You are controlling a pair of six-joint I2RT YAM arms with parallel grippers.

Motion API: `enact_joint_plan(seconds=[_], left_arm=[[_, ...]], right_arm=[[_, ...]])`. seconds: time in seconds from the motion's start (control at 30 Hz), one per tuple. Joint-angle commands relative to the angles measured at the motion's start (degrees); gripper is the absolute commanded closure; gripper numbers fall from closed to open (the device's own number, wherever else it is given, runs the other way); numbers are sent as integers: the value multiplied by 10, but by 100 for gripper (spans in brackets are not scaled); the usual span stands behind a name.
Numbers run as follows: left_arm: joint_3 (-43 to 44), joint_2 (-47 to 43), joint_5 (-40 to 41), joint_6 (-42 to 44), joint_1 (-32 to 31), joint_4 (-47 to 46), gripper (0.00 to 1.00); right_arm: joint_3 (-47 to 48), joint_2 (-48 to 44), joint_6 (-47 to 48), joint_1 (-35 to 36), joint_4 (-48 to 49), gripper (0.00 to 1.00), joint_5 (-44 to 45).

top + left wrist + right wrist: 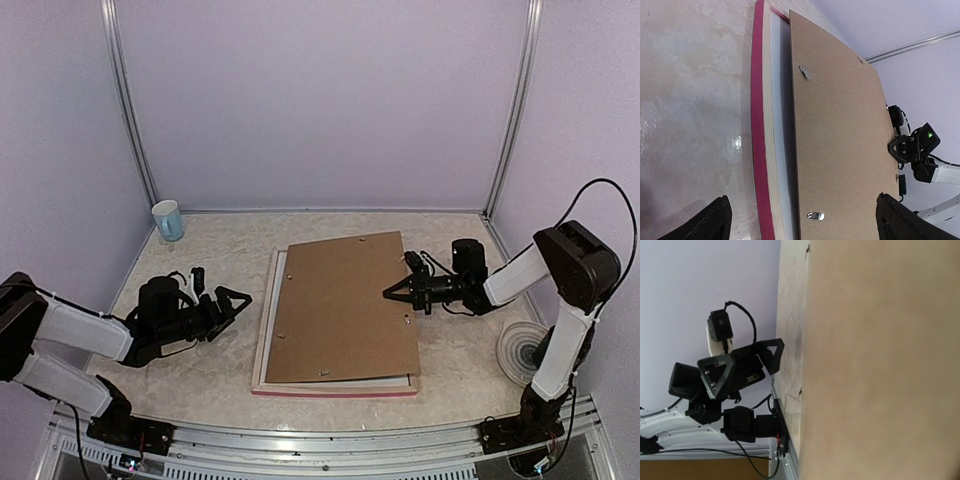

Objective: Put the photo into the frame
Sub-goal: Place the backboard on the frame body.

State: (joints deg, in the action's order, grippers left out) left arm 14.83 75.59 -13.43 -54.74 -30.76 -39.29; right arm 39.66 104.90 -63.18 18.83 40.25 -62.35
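The frame [335, 391] lies face down in the middle of the table, with its pink front rail [759, 150] and pale wood side showing. A brown backing board [345, 305] sits skewed over it, raised a little, with a dark gap beneath it. My right gripper [393, 293] is shut on the board's right edge. In the right wrist view the board [880, 360] fills the right half of the picture and hides the fingers. My left gripper [238, 299] hangs open just left of the frame, holding nothing. The photo is hidden. Only a white strip [781, 150] shows inside the frame.
A blue and white cup [168, 220] stands at the back left corner. A pale round disc [521, 351] lies beside the right arm's base. Small metal clips [815, 216] sit on the board. Walls close in the table on three sides.
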Motion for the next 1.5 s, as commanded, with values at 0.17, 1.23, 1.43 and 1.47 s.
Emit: enact_joint_plan(seconds=[0.17, 1.23, 1.43, 1.47], left_arm=[[9, 53, -3, 10, -12, -50, 2], [47, 181, -8, -13, -34, -101, 22], [55, 198, -12, -18, -37, -107, 27], [55, 201, -12, -18, -38, -108, 28]], right_arm=[[37, 18, 33, -5, -16, 100, -10], [38, 21, 27, 2, -31, 100, -41], [38, 23, 21, 3, -23, 100, -47], [38, 24, 21, 4, -24, 100, -47]])
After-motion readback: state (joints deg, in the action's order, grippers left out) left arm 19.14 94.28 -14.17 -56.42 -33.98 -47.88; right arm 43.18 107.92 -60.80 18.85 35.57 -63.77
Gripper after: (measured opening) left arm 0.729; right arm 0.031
